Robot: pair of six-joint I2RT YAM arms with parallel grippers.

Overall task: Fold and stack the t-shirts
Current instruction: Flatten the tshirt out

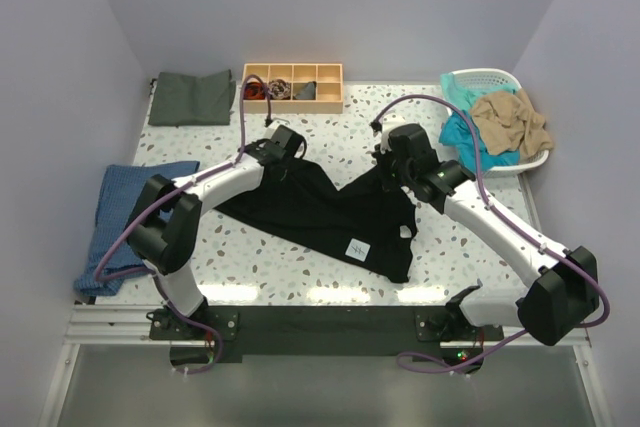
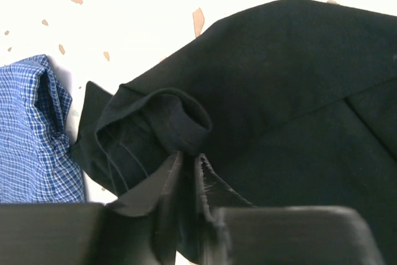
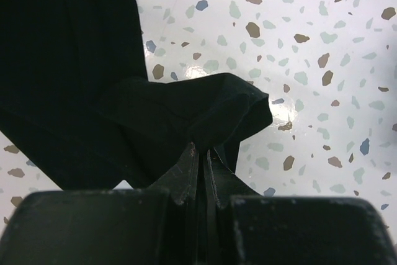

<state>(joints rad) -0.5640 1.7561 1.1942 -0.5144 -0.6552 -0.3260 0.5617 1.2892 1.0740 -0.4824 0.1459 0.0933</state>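
Black t-shirt [image 1: 330,212] covers table [image 1: 270,267] centre; bare strip along near edge; tray [image 1: 293,105], basket [image 1: 482,73] block far side.

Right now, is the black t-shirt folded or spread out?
Spread out, not folded: the black t-shirt lies rumpled and irregular across the table, white tag showing, a bunched edge pinched in each arm's jaws.

Left tool [image 2: 189,159] pinched nearly shut, right tool [image 3: 200,150] clamped tight — both reaching forward, angled inward
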